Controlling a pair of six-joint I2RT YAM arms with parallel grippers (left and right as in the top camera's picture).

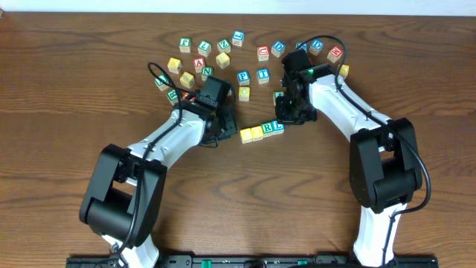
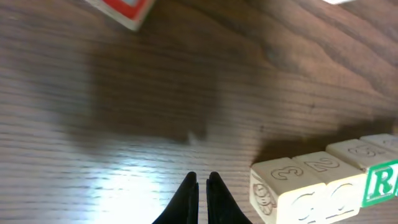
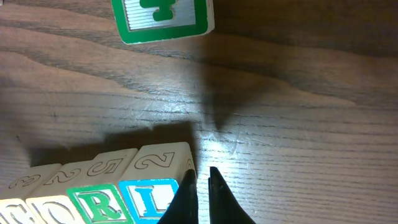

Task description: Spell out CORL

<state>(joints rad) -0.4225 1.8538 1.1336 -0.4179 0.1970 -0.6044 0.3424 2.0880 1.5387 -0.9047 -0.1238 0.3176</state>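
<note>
Locate the row of four cubes [image 1: 262,130] near the middle of the table [image 1: 67,82], between the two arms. Reading from the left arm's side to the right arm's side, you find two yellow-topped cubes [image 1: 251,133], then the R cube [image 1: 268,129] with its green letter, then the L cube [image 1: 278,126] with its blue letter. The four cubes touch side to side, and the row slants slightly across the wood grain. The letters on the yellow tops are too small for you to read from overhead. Check the left claw [image 2: 202,183]: its fingers are closed together on nothing, and the tips sit low over bare wood near the yellow end of the row, with a strip of table between. Check the right claw [image 3: 202,180]: it is likewise closed and empty, with the tips just beside the outer edge of the L cube; you cannot tell whether they touch it. The loose cubes [image 1: 223,52] lie scattered in an arc along the far side of the table. A green-bordered cube [image 3: 163,18] lies beyond the right claw, and a red-bordered cube [image 2: 124,9] lies beyond the left claw.
</note>
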